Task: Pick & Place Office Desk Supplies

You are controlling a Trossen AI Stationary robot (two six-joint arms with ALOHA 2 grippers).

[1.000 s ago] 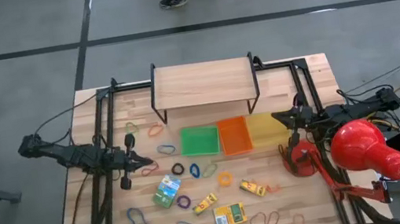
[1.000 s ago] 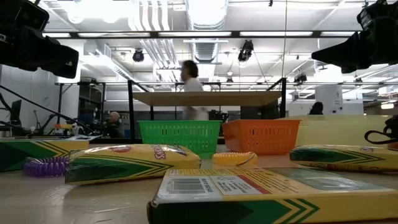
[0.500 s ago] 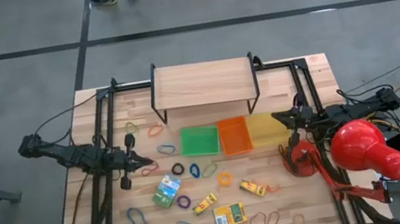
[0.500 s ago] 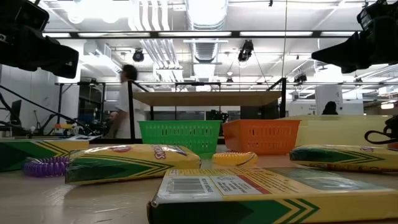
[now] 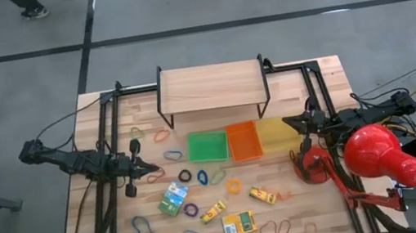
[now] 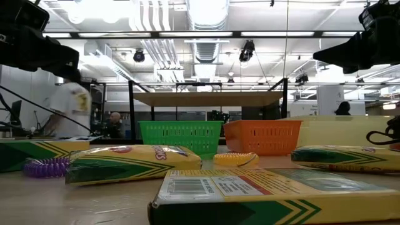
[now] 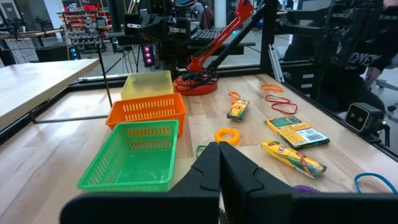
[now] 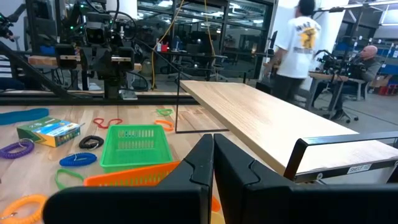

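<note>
Evidently nothing on the table has been moved over the last second: both arms are held exactly where they were, and only a person in a white shirt [image 8: 297, 43] has walked across the room behind. The left gripper [image 5: 154, 171] is held pressed shut and empty above the wood, with a black rubber-band loop [image 5: 185, 175] just ahead of its tip and a green and white printed cardboard box [image 5: 174, 197] a little beyond and to one side. The right gripper [image 5: 286, 122] is likewise closed on nothing, hovering at the edge of the yellow plastic tray [image 5: 274, 132], beside which the orange plastic tray [image 5: 243, 141] and the green plastic tray [image 5: 207, 146] are lined up. The yellow crayon boxes [image 5: 239, 224] and the scattered coloured bands are left well apart from either claw. No pick is judged to have been started; the sorting remains entirely ahead.
</note>
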